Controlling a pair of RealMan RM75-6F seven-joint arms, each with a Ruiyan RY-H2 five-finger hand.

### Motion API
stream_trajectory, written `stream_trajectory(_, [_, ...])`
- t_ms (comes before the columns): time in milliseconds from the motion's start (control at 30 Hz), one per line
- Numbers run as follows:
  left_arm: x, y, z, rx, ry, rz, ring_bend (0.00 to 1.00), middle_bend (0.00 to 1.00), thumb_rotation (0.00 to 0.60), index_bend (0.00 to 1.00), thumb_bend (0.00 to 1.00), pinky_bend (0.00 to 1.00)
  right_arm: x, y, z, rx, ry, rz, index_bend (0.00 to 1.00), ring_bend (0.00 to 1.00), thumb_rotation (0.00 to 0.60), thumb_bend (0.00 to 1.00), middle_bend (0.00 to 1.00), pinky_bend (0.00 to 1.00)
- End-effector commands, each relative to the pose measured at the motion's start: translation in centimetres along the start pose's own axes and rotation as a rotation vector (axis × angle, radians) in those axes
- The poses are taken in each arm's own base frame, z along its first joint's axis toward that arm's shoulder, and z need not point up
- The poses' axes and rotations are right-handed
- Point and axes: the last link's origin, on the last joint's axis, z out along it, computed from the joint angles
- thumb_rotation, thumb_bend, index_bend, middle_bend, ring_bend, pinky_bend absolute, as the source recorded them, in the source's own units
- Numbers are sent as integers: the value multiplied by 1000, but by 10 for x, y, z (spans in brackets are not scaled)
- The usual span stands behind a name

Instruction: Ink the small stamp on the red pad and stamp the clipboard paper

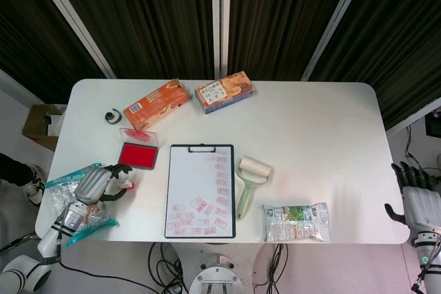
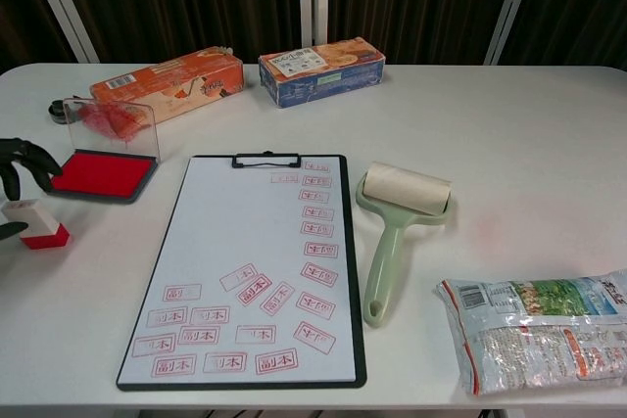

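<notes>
A white table [image 2: 549, 134] carries a black-rimmed clipboard [image 2: 176, 242] whose white paper [image 2: 235, 232] bears red rectangular stamp marks along the right and near edges. The far-left ink pad [image 2: 103, 174] is bright red; the small stamp [image 2: 35, 223] is white with a red base. The lint roller [image 2: 390, 232] is pale green and cream.

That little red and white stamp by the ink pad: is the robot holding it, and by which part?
Nothing is held. The small stamp stands on the table, and the left hand's fingers are spread just above it. The right hand is empty at the table's right edge.
</notes>
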Motion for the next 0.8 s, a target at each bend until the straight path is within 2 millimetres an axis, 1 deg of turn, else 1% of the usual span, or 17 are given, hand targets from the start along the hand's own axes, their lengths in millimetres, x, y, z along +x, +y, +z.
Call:
stream_trajectory(33, [29, 6, -6, -32, 92, 20, 434, 342, 600, 271, 212, 648, 0, 1, 0, -2, -1, -1, 0, 0, 600, 209, 0, 0])
stream_trajectory(67, [43, 9, -8, -43, 143, 27, 424, 339, 600, 270, 194, 643, 1, 1, 0, -4, 0, -2, 0, 0, 600, 209, 0, 0])
stream_trajectory(167, [77, 15, -17, -54, 263, 27, 398, 337, 599, 270, 140, 613, 1, 2, 0, -5, 0, -3, 0, 0, 600, 209, 0, 0])
stream_trajectory(233, [108, 14, -27, -39, 354, 65, 381, 335, 589, 270, 136, 575, 0, 2, -1, -4, 0, -4, 0, 0, 600, 209, 0, 0])
stream_trajectory(267, [115, 12, -30, -28, 374, 86, 361, 327, 576, 268, 137, 532, 0, 2, -1, -3, 0, -4, 0, 0, 600, 209, 0, 0])
stream_trajectory(300, [126, 9, -36, -1, 399, 126, 330, 310, 550, 262, 138, 474, 0, 2, -2, 7, 8, -1, 0, 0, 600, 210, 0, 0])
stream_trajectory(333, [134, 3, -41, 34, 415, 161, 275, 273, 494, 242, 139, 392, 1, 1, -3, 20, 23, 2, 0, 0, 600, 211, 0, 0])
stream_trajectory(367, [140, -4, -46, 81, 416, 199, 235, 242, 433, 221, 139, 344, 2, 1, -4, 35, 43, 4, 0, 0, 600, 211, 0, 0])
stream_trajectory(400, [147, -18, -56, 169, 399, 270, 179, 194, 329, 185, 139, 281, 3, 1, -6, 53, 72, 4, 0, 0, 600, 211, 0, 0])
stream_trajectory(433, [150, -23, -63, 216, 379, 301, 148, 166, 260, 162, 139, 248, 4, 2, -7, 65, 92, 5, 0, 0, 600, 211, 0, 0])
stream_trajectory(467, [151, -27, -69, 247, 360, 312, 115, 136, 168, 135, 138, 216, 5, 2, -9, 74, 110, 6, 0, 0, 600, 210, 0, 0])
stream_trajectory(500, [150, -28, -77, 270, 333, 306, 102, 124, 123, 122, 138, 199, 5, 3, -10, 82, 121, 6, 0, 0, 600, 210, 0, 0])
stream_trajectory(533, [149, -28, -82, 279, 310, 302, 97, 121, 100, 117, 137, 193, 6, 4, -11, 88, 125, 5, 0, 0, 600, 210, 0, 0])
stream_trajectory(633, [142, -30, -97, 304, 250, 320, 96, 121, 93, 117, 137, 191, 9, -1, -10, 141, 153, -1, 0, 0, 600, 211, 0, 0])
stream_trajectory(667, [141, -30, -99, 307, 246, 320, 96, 121, 93, 117, 137, 190, 9, -2, -10, 151, 159, -2, 0, 0, 600, 214, 0, 0])
stream_trajectory(800, [136, -29, -106, 327, 235, 322, 96, 120, 94, 117, 137, 190, 12, -16, -7, 240, 214, -1, 0, 0, 600, 223, 0, 0])
